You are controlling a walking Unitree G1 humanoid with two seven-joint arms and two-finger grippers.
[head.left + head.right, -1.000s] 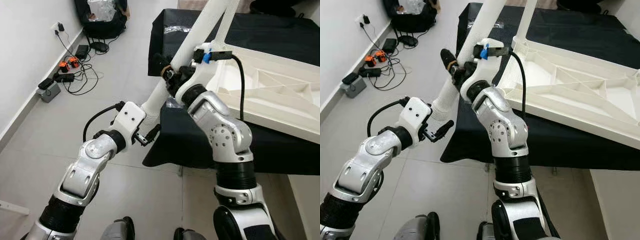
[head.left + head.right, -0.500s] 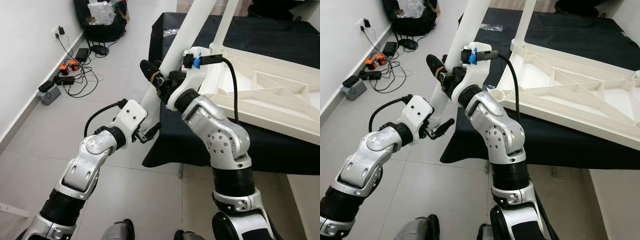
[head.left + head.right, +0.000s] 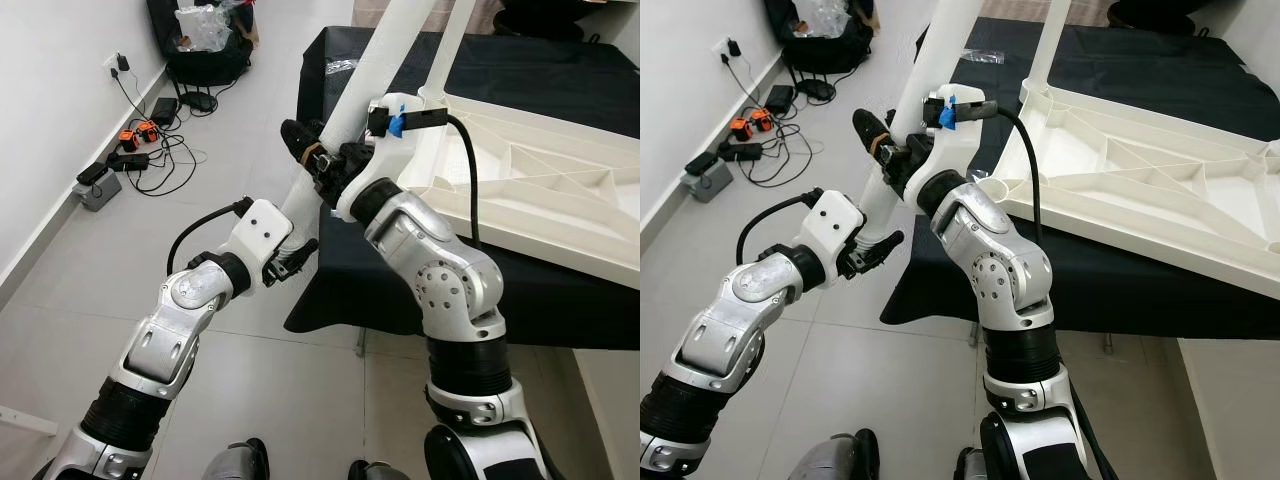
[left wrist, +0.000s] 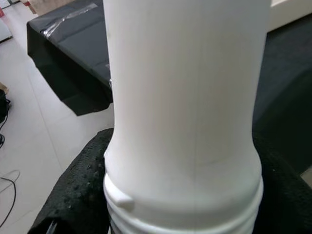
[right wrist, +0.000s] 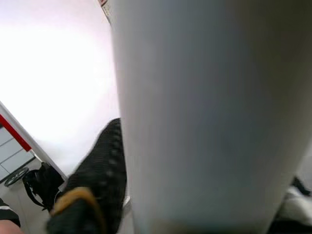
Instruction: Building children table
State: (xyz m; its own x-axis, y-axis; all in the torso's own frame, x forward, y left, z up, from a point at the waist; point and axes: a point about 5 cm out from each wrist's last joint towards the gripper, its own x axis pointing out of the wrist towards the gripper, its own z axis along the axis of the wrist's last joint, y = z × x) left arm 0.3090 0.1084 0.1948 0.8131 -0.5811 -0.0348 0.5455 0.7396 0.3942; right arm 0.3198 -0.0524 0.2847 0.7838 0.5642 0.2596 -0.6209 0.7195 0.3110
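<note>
White plastic table leg (image 3: 372, 60): I'm clamping it in right gripper (image 3: 312, 158) mid-shaft, left gripper (image 3: 290, 256) pinching below at the threaded end, steadying it toward upturned tabletop (image 3: 540, 170).

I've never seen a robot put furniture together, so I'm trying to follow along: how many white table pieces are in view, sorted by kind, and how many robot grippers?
Table legs: 2, a thick leg held by both grippers and a thin leg behind it.
Tabletops: 1, the tabletop lying underside up on black cloth.
Grippers: 2, the left gripper and the right gripper.
Total: 5
</note>
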